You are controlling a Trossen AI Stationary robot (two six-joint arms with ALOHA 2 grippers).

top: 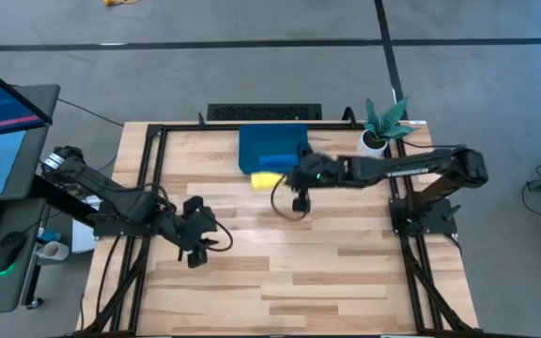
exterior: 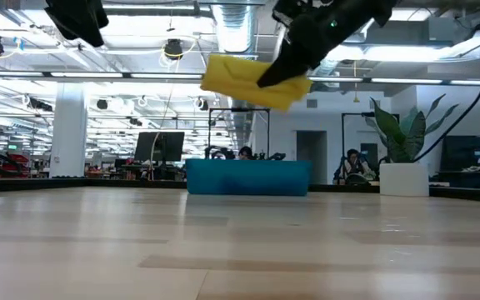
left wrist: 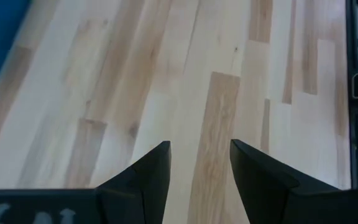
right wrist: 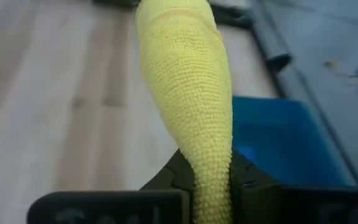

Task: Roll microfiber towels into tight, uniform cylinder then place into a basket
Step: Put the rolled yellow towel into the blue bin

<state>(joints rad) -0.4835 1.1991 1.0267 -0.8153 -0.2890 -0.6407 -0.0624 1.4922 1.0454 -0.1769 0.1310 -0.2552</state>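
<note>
We hold the rolled bright-yellow microfiber towel [top: 267,179] pinched in our right gripper [right wrist: 211,180], lifted at the shallow dark-blue plastic basket's [top: 252,141] six o'clock edge for placing; our left gripper [left wrist: 199,163] waits apart at seven o'clock.

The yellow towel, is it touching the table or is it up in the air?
Apart. The low view shows the yellow towel hanging from the right gripper, high above the table, with the room showing between them.
</note>
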